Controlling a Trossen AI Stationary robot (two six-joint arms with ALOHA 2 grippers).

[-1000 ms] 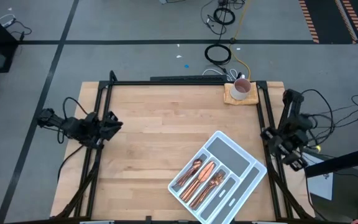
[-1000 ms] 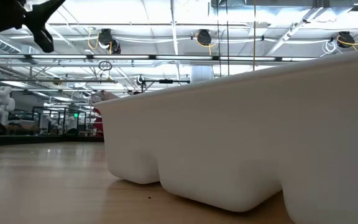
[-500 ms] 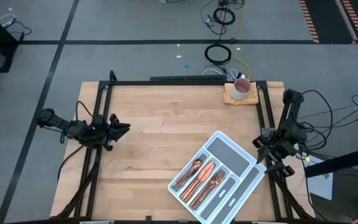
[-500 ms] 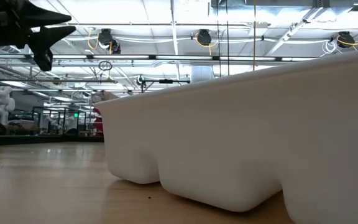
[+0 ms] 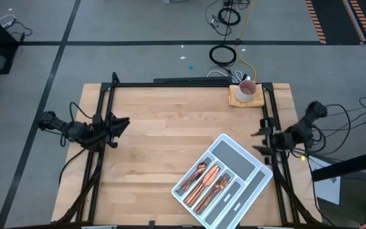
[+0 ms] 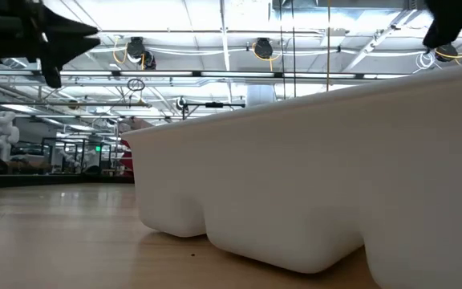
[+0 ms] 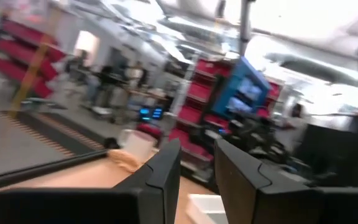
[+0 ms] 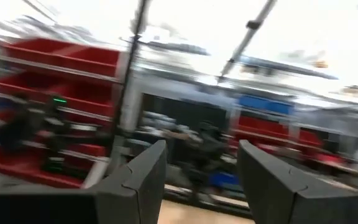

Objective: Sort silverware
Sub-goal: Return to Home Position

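The right claw (image 8: pixel 202 149) hangs in the air over the right edge of the wooden surface (image 5: pixel 164 140), level with the far corner of the tray. Its two dark fingers (image 8: pixel 135 180) stand wide apart with nothing between them, touching nothing. In the high view this claw (image 5: pixel 259 142) points inward toward the surface, its prongs spread. The left claw (image 7: pixel 196 149) hangs over the left edge of the surface, well apart from everything on it. Its fingers (image 7: pixel 163 177) are parted by only a narrow gap and hold nothing. From above, this claw (image 5: pixel 121 123) points toward the middle of the surface. Nearest the front edge, toward the right, lies the grey-white divided tray (image 5: pixel 234 152), turned at a slant. In the low view its white wall (image 6: pixel 311 193) fills most of the picture. The silverware (image 5: pixel 207 181), copper-coloured, lies lengthwise in three long neighbouring compartments on the tray's left side, the pieces side by side along the dividers; which are forks, knives or spoons is hard to tell. At the far edge, toward the right, a pale mug (image 5: pixel 246 90) stands upright on a small wooden board (image 5: pixel 236 100).
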